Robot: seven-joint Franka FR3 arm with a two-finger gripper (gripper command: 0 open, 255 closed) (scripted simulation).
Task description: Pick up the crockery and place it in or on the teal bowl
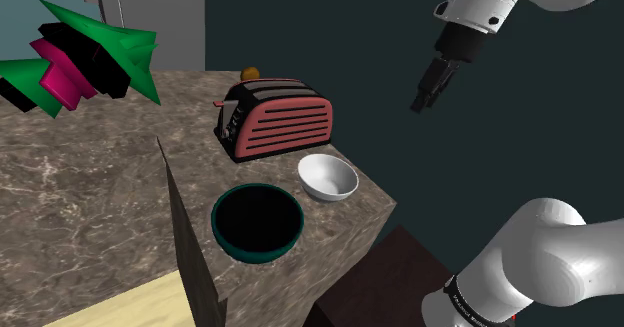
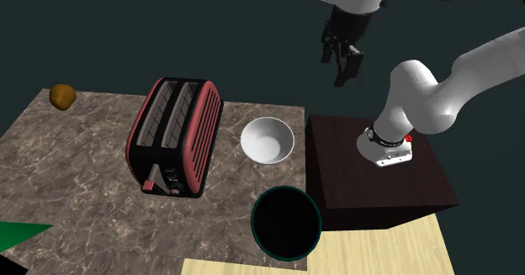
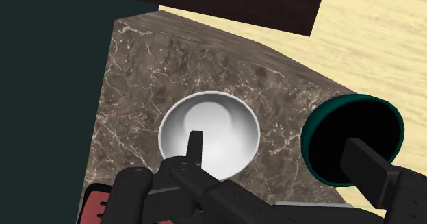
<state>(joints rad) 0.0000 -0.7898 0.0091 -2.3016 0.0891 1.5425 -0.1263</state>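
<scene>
A white bowl (image 1: 327,176) (image 2: 267,139) (image 3: 209,133) sits upright on the marble counter, near its corner by the stand. A teal bowl (image 1: 257,222) (image 2: 286,223) (image 3: 356,123) with a dark inside rests beside it at the counter's edge, apart from it. My black gripper (image 1: 428,93) (image 2: 343,63) (image 3: 280,157) hangs high above the counter's edge, open and holding nothing. In the wrist view one finger lines up over the white bowl and the other over the teal bowl.
A red and black toaster (image 1: 277,120) (image 2: 175,134) stands right behind the white bowl. A small brown lump (image 2: 62,95) lies at the counter's far corner. A green and magenta shape (image 1: 85,60) hovers at the shoulder view's upper left. The dark stand (image 2: 379,177) adjoins the counter.
</scene>
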